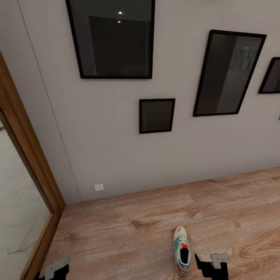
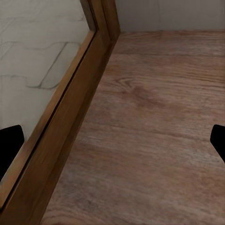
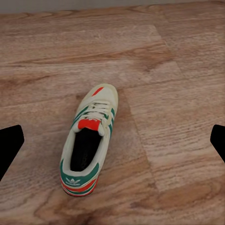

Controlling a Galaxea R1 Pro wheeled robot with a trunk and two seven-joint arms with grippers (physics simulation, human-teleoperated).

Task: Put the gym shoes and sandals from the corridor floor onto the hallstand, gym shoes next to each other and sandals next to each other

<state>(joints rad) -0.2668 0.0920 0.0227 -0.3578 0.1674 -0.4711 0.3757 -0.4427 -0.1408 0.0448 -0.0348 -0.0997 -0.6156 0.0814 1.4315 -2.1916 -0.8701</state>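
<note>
Head view: one gym shoe [image 1: 181, 251] lies upright on the corridor floor [image 1: 128, 225], toe toward the far wall, just left of the right gripper [image 1: 212, 264]. The step in hand is judged to be the approach to a first pick-up. The left gripper [image 1: 52, 270] hangs low at the near left by a wooden frame [image 1: 29, 163].

Left wrist view: fingers spread wide over bare floor beside the frame; nothing is held.

Right wrist view: fingers spread, empty, above the shoe. The next move calls for lowering and centring over the shoe.

Each tool, the left [image 1: 52, 272] and the right [image 1: 211, 265], has black fingers under a light-grey block.
</note>
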